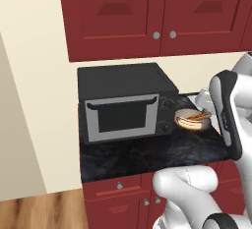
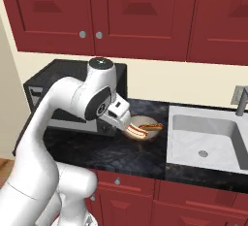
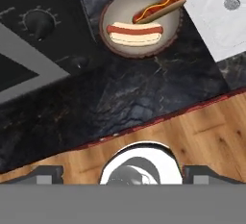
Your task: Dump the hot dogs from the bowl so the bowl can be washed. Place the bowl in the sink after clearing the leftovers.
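Hand view: tool (image 3: 123,174) spread wide, empty, above tabletop (image 3: 144,98) edge. Bowl (image 3: 141,22) with hot dogs (image 3: 134,33) between toaster oven (image 3: 33,40) and sink (image 3: 211,16). Risk: shallow rim slipping in pinch, sausage (image 3: 159,6) overhanging rim rolling out early.

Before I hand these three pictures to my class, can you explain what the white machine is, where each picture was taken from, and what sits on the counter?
The white machine is a robot arm on a driving base in a computer-drawn kitchen. Two pictures come from cameras on the base, behind the arm to its left and right. The third looks down from the hand itself.

On the black counter stands a dark toaster oven. Beside it sits a bowl holding two hot dogs; one leans over the rim. The sink lies further right.

The gripper is open, holds nothing and hangs well above the counter's edge. The bowl is not yet emptied or in the sink.
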Controlling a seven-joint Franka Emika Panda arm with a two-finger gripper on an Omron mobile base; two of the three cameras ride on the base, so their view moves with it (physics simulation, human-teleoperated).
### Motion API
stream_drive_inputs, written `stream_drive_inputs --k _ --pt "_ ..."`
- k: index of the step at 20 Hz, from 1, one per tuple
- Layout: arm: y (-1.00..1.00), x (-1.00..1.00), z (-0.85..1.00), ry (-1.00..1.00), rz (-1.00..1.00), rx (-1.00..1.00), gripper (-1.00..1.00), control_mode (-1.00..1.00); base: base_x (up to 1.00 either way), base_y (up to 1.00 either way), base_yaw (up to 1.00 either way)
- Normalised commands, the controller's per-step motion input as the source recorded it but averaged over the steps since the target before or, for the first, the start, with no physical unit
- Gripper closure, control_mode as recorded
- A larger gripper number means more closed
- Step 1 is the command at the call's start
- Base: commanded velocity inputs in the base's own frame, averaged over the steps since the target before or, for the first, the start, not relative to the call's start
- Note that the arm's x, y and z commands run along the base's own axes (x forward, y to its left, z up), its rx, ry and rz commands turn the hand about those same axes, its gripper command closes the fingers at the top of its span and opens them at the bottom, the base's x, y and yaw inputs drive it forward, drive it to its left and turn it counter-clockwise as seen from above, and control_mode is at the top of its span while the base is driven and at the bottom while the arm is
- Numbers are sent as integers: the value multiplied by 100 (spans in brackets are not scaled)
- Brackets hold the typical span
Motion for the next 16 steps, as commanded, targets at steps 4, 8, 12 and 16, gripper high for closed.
stream_drive_inputs --k 4,8,12,16 --pt "-100 -8 -60 12 -38 29 -100 -100 0 0 0" --pt "-100 5 -75 16 -37 24 -100 -100 0 0 0" --pt "-48 42 -63 8 -17 13 -100 -100 0 0 0" --pt "-3 61 -28 1 -5 0 -100 -100 0 0 0"
